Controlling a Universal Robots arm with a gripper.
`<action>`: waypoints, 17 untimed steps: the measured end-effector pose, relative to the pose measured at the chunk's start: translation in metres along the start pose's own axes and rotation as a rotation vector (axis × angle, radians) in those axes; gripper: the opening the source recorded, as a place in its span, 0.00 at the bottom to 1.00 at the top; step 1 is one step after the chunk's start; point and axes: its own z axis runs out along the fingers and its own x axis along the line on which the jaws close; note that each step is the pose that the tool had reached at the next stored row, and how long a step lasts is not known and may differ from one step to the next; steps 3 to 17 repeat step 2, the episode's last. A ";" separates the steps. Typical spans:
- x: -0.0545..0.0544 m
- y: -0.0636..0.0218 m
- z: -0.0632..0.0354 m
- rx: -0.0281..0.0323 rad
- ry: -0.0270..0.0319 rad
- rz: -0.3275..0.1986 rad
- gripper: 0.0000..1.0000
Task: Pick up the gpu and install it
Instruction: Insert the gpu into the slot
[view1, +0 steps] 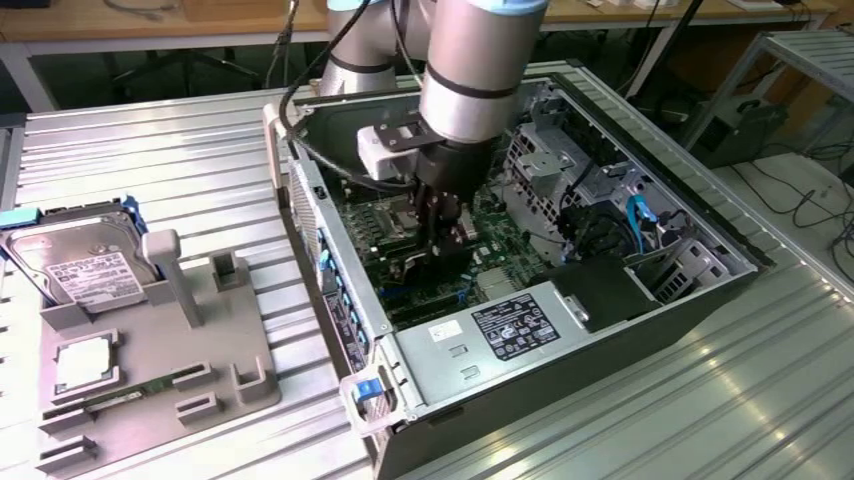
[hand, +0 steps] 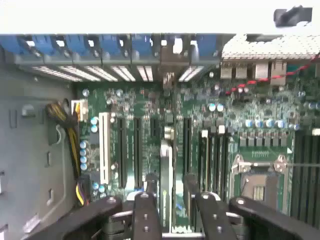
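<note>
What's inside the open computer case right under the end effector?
Inside the computer case, the end effector sits over the green motherboard, with the gpu standing edge-on between its fingers at an expansion slot. Whether the card's lower edge is seated is covered by the fingers.

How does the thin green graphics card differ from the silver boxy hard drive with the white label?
The thin green circuit-board gpu stands on edge on the motherboard inside the open computer case. The silver boxy hard drive leans in the grey holder tray outside it. The gripper is at the gpu, well away from the hard drive. Both are computer parts.
</note>
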 end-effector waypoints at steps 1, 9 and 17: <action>0.000 0.0000 -0.0002 -0.0001 0.0004 0.000 0.11; 0.000 0.0000 -0.0001 -0.0001 0.0003 0.000 0.11; 0.000 0.0000 -0.0001 -0.0001 0.0003 0.000 0.11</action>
